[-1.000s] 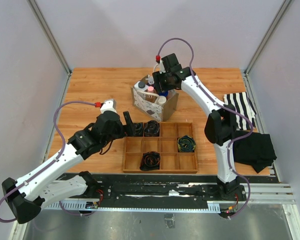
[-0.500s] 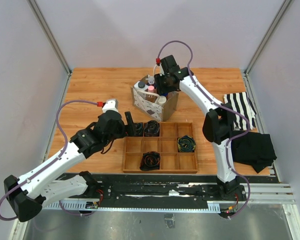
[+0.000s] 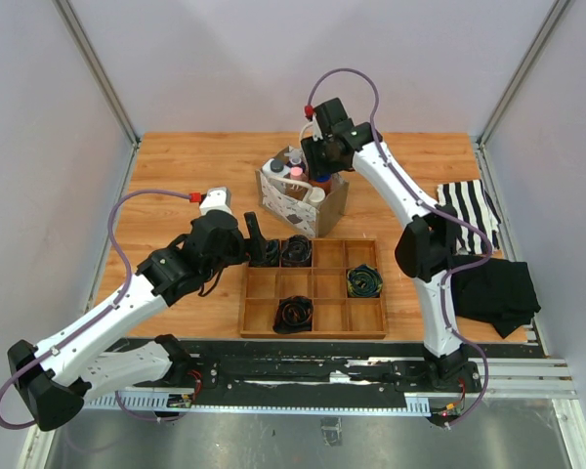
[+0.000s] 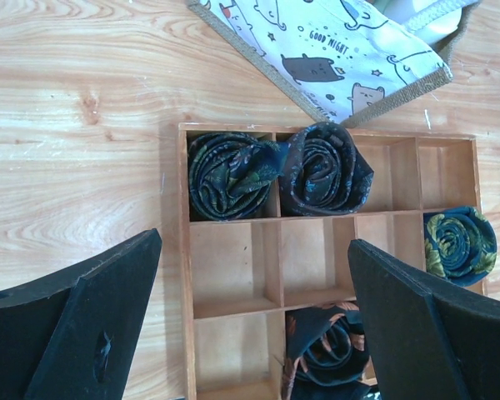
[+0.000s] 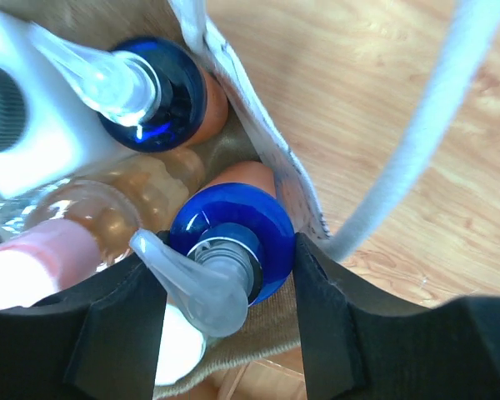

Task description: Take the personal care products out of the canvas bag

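Note:
The canvas bag stands at the back middle of the table with several bottles in it. My right gripper reaches into its right side. In the right wrist view my right gripper is shut on the blue pump cap of an orange bottle, still inside the bag wall. Beside it stand a second orange bottle with a blue cap, a white squarish bottle and a clear pinkish bottle. My left gripper is open and empty, over the wooden tray, with the bag beyond it.
The wooden divided tray in front of the bag holds several dark coiled rolls. A striped cloth and a black cloth lie at the right. A white rope handle hangs beside my right fingers.
My right gripper dipped into the bag, then rose slightly with its jaws around the blue cap. My left gripper shifted a little toward the tray's back left corner.

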